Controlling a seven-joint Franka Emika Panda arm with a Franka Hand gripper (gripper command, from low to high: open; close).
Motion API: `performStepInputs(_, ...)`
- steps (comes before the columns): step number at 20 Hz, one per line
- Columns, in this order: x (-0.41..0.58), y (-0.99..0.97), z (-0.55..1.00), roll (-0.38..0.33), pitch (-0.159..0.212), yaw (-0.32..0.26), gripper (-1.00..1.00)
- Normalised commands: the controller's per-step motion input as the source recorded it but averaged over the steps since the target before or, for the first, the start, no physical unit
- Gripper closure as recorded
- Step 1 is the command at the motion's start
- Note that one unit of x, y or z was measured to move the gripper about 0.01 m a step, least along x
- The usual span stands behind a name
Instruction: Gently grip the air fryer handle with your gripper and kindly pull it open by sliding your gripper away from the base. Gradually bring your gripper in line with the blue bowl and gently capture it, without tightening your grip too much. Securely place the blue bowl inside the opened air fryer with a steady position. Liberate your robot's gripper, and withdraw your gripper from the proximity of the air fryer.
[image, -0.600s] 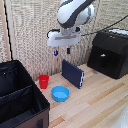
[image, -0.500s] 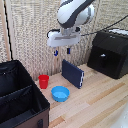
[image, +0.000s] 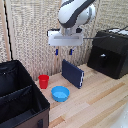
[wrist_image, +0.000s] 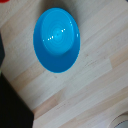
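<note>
The air fryer (image: 111, 52) is a glossy black box at the exterior view's right, its drawer closed and the air fryer handle (image: 103, 58) sticking out of its front face. The blue bowl (image: 60, 93) rests upright and empty on the wooden table, and it fills much of the wrist view (wrist_image: 56, 40). My gripper (image: 63, 52) hangs high above the table, well above the bowl. Its two dark tips are spread apart with nothing between them. The fingers do not show in the wrist view.
A red cup (image: 44, 81) stands at the bowl's far left. A dark navy slab (image: 73, 73) leans upright behind the bowl. A black fabric bin (image: 19, 100) fills the exterior view's lower left. A woven screen (image: 30, 35) backs the table.
</note>
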Motion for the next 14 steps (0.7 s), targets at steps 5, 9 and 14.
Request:
performStepInputs(5, 0.011, -0.11, 0.07, -0.080, 0.045, -0.361, -1.00)
performStepInputs(9, 0.103, -0.19, 0.06, -0.185, 0.042, -0.279, -1.00)
performStepInputs(14, 0.072, -0.23, 0.05, -0.279, 0.025, -0.168, -1.00)
